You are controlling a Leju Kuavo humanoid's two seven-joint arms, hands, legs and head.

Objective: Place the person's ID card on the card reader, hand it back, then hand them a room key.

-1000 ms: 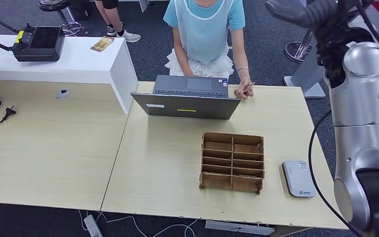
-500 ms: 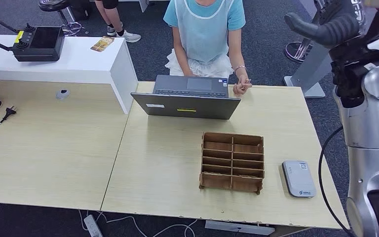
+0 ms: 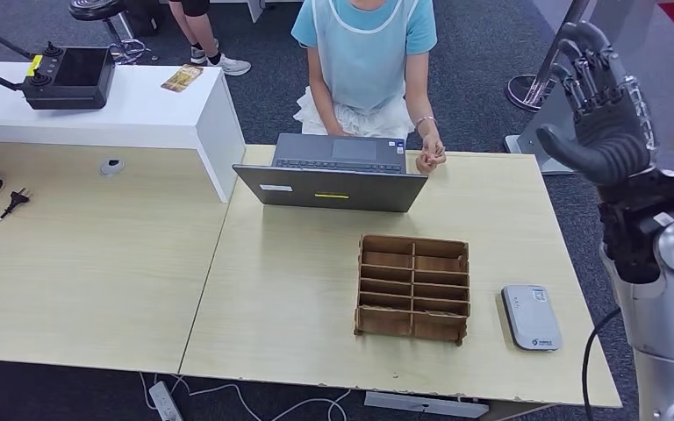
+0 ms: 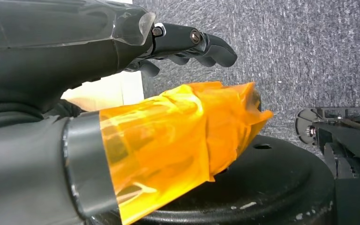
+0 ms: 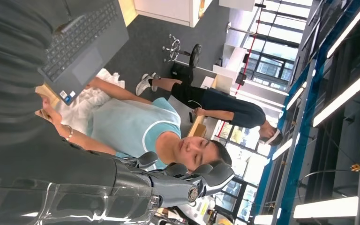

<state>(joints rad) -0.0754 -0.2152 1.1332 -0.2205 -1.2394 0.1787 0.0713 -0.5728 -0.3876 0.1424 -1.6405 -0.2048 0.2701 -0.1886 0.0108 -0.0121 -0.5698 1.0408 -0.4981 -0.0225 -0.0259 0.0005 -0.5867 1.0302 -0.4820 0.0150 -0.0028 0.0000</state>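
Observation:
My right hand [image 3: 598, 118] is raised in the air off the table's right side, fingers spread and holding nothing. In the right wrist view its dark fingers [image 5: 187, 180] point toward the person. The person [image 3: 364, 53] sits behind the laptop with a fist [image 3: 430, 158] resting on the table's far edge; I cannot make out the ID card in it. The grey-white card reader [image 3: 531, 317] lies at the front right of the table with nothing on it. My left hand [image 4: 122, 108], beside a grey part wrapped in orange tape, hangs over the carpet and holds nothing.
An open grey laptop [image 3: 333, 173] stands at the table's far edge. A brown wooden rack [image 3: 414, 288] with several compartments sits left of the reader. A white counter [image 3: 96, 105] carries a black controller [image 3: 68, 77]. Another person [image 3: 197, 31] stands at the back.
My right arm has swung down and to the right, bringing the open hand fully into the head view. The person's hand has drawn back slightly and closed into a fist.

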